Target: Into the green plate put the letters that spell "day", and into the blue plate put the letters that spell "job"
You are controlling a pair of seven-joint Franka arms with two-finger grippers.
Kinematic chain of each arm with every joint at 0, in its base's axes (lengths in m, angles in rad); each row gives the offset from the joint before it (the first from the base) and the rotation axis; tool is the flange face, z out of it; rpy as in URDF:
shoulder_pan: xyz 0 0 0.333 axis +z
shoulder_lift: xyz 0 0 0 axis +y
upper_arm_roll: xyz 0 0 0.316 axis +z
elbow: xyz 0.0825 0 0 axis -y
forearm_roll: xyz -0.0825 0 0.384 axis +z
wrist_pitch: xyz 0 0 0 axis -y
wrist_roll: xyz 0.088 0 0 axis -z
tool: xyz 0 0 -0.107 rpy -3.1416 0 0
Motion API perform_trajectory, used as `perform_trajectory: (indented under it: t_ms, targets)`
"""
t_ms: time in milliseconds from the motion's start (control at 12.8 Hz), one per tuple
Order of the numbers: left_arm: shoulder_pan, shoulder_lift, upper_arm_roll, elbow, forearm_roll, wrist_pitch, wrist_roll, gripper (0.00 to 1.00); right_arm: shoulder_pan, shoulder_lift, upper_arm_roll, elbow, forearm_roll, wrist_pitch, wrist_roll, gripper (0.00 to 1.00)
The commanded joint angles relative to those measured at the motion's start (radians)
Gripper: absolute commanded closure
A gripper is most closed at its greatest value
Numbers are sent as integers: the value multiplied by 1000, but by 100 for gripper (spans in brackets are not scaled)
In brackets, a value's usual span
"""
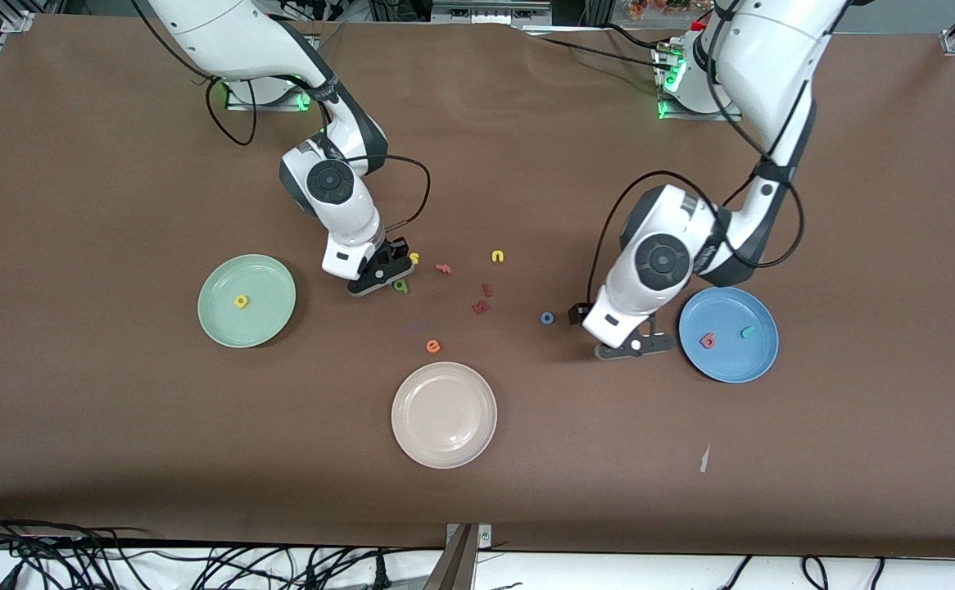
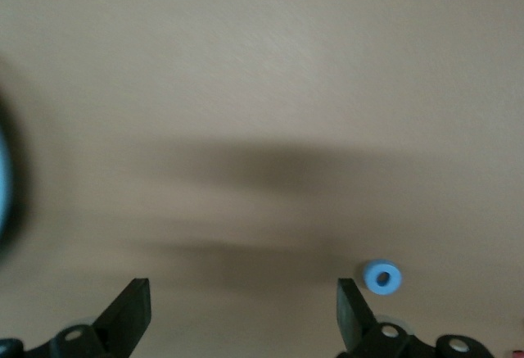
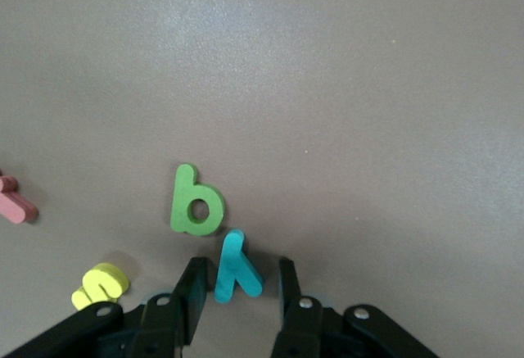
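Nearest the camera you have the cream plate (image 1: 444,415), which plays no part, and just above it the orange "e" (image 1: 433,346), also not wanted.

Next comes the row of plates. The blue plate (image 1: 728,333) at the left arm's end already holds the pink "b" (image 1: 707,340) and the teal "j" (image 1: 747,332). Your left gripper (image 1: 635,346) hangs well above the table just beside that plate's rim, its fingers spread wide with nothing between them. The blue "o" (image 1: 547,318) lies on the bare table a short way from it toward the middle, and in the left wrist view the "o" (image 2: 381,278) sits just outside one fingertip (image 2: 354,313), not between the two. So that arm is the nearer one, and I judge it must shift sideways toward the ring before closing.

The green plate (image 1: 246,301) at the right arm's end holds the yellow letter (image 1: 241,301) only.

Farther back, your right gripper (image 1: 381,270) is down at the table. In the right wrist view the teal "y" (image 3: 236,268) lies between its fingers (image 3: 193,292), stem pointing roughly along the gap, and the fingers stand narrowly apart on either side without visibly pinching it yet. The green letter (image 3: 195,201) lies touching or nearly touching the "y", so a close may nudge it. The yellow "s" (image 3: 100,285) sits near.
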Motion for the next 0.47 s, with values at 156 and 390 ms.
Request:
perform_trajectory:
  t_ms: [156, 390]
  targets:
    - [-106, 119, 13, 79, -13, 89, -102, 0, 3, 3, -12, -7, -15, 23, -22, 76]
    - [-120, 123, 13, 79, -24, 100, -113, 2, 3, 1, -20, -9, -15, 23, -23, 84]
